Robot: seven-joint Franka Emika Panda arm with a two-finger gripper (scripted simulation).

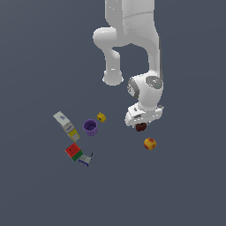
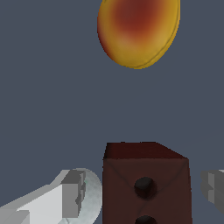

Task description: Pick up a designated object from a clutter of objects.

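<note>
The designated object, a dark reddish-brown block [image 2: 146, 175] with dark round spots, sits between my two fingers in the wrist view. One grey finger pad [image 2: 72, 192] and the other [image 2: 214, 186] each stand a small gap away from its sides. My gripper [image 2: 144, 188] is open around the block. In the exterior view the gripper [image 1: 141, 126] is low over the floor and the block [image 1: 141, 128] shows just under the hand. A small white rounded shape [image 2: 92, 192] shows behind one finger; I cannot tell whether it is the white ball.
An orange-yellow ball [image 1: 150, 143] lies close beside the block and also shows in the wrist view [image 2: 138, 30]. Toward the exterior view's left lie a purple cup [image 1: 90, 127], a tiny yellow piece [image 1: 101, 117], a grey-white box [image 1: 66, 123], a red-green cube [image 1: 73, 152] and a small grey item [image 1: 85, 160].
</note>
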